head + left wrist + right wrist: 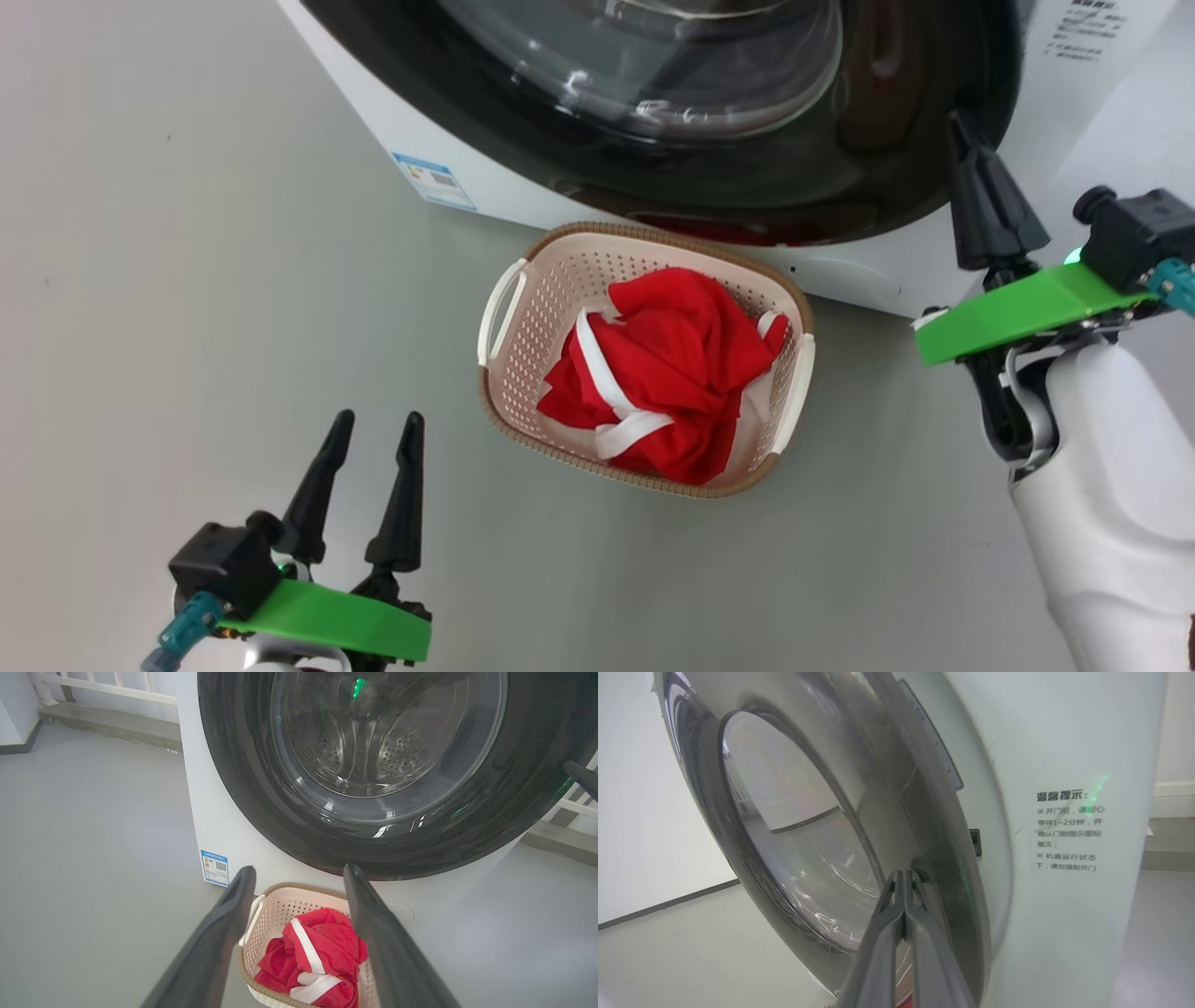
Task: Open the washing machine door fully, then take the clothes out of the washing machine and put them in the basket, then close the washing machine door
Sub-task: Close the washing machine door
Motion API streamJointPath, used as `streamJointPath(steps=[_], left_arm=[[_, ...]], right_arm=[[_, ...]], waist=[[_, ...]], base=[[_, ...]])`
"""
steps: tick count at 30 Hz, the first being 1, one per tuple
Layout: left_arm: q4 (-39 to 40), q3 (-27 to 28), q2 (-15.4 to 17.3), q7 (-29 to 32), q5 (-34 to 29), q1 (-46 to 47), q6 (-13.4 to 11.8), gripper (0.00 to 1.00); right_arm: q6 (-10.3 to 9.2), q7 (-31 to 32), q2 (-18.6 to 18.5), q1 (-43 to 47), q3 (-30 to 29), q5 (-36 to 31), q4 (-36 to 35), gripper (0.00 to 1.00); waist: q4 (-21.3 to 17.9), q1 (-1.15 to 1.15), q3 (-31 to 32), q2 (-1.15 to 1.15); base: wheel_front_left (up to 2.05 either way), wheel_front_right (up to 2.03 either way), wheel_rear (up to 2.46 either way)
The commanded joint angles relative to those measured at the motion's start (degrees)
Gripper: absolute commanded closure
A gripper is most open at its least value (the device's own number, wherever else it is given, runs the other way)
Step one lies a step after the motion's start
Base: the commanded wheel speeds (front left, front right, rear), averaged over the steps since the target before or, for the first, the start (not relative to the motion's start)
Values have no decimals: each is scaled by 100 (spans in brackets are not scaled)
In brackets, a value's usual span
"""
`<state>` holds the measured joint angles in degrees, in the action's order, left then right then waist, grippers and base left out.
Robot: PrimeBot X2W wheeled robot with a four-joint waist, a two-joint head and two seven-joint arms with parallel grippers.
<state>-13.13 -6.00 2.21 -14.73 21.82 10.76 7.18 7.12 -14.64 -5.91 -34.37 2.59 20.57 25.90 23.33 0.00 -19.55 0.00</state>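
Observation:
The washing machine door (747, 201), with its wide black rim and glass bowl, stands partly open on the white washing machine (448, 131). My right gripper (962, 121) is shut with nothing in it, and its tips (903, 873) touch the door's black rim on its right side. On the floor in front stands the cream basket (653, 233), with the red and white clothes (681, 373) heaped inside. My left gripper (380, 417) is open and empty, low and left of the basket. In the left wrist view my left gripper (300, 870) points toward the basket (280, 896).
Grey floor (187, 327) spreads to the left and in front of the basket. A blue label (432, 179) is low on the machine's front. A white railing (117, 686) and a low ledge run behind the machine. A printed notice (1069, 830) is on the machine's front.

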Motion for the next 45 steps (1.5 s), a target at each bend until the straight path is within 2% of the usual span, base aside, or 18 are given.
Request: streamJointPath(steps=[1,16,27,29,32,33,34,45], left_arm=[[146,142,67,-27,35,119,31,0],[160,-43,67,-27,125,416,31,0],[46,23,67,-27,-31,398,31,0],[7,30,67,-27,-86,378,31,0],[-64,72,67,-27,-170,349,31,0],[-81,90,67,-27,-199,337,31,0],[-99,108,67,-27,-233,323,31,0],[-235,309,213,-27,-501,120,31,0]], right_arm=[[36,-36,9,-202,61,-72,-99,100],[36,-36,27,-930,-505,-200,-10,100],[36,-36,81,-597,-78,-216,16,100],[36,-36,90,-453,-13,-186,-10,86],[36,-36,107,-213,58,-144,-85,51],[36,-36,114,-132,79,-132,-109,22],[36,-36,121,-47,101,-120,-134,0],[36,-36,229,923,222,-20,-377,0]], waist=[[64,0,-100,0],[154,0,-434,0],[-4,0,-186,0],[-54,0,-111,0],[-144,0,14,0],[-178,0,56,0],[-214,0,100,0],[-726,0,627,0]], base=[[0,0,0],[0,0,0],[0,0,0],[0,0,0],[0,0,0],[0,0,0],[0,0,0],[0,0,0]])
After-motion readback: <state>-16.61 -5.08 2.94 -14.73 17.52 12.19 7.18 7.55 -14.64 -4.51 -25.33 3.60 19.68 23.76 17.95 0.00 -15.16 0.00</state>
